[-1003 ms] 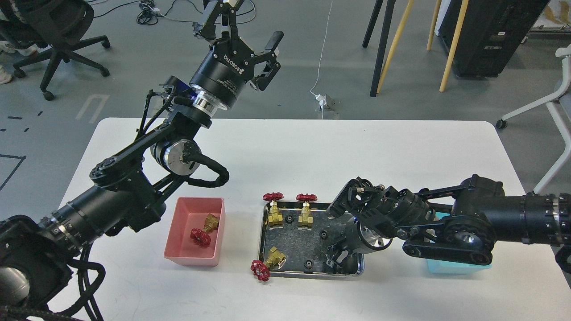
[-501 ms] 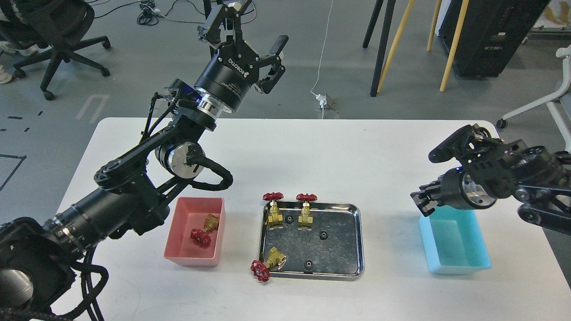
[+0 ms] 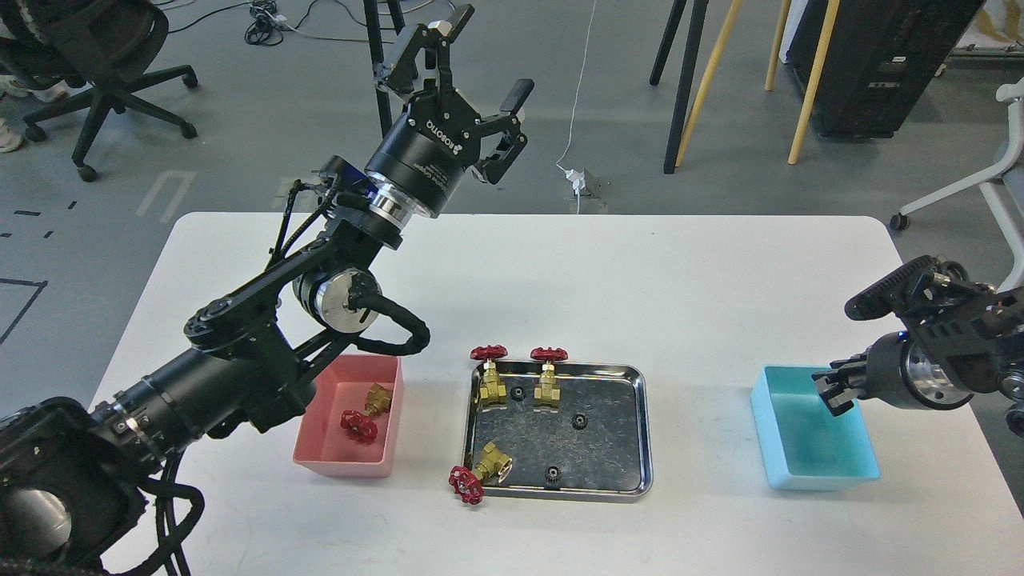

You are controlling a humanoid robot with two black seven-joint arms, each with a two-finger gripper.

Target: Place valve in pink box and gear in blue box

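From the head view, the steel tray (image 3: 632, 424) sits in the middle of the white tabletop (image 3: 640, 272) and holds 3 brass valves and 3 visible black gears. 2 valves stand upright along its far left edge, red handwheels on top, and the third valve (image 3: 484, 468) lies tipped at the near left corner with its handwheel over the rim. 1 gear (image 3: 518, 392) sits between the upright pair, another gear (image 3: 579, 421) lies near the tray's centre, and a third gear (image 3: 551, 477) lies by the near edge. The pink box (image 3: 316, 448), left of the tray, already holds 1 valve (image 3: 366, 414) on its side; the blue box (image 3: 832, 478), well to the right, shows no gear that I can make out. The left gripper (image 3: 472, 72) is raised beyond the far edge of the tabletop with its fingers spread and empty. The right gripper (image 3: 832, 386) hangs over the blue box's far right corner, dark and end-on, so I cannot tell whether its fingers are parted or holding anything. The valves look dense and rigid, likely heaviest at the body; pinching the brass body below the wheel seems safer than the spoked rim. The gears look light, hard and thin, and probably slide on polished steel, so a pinch across the toothed edge seems best.
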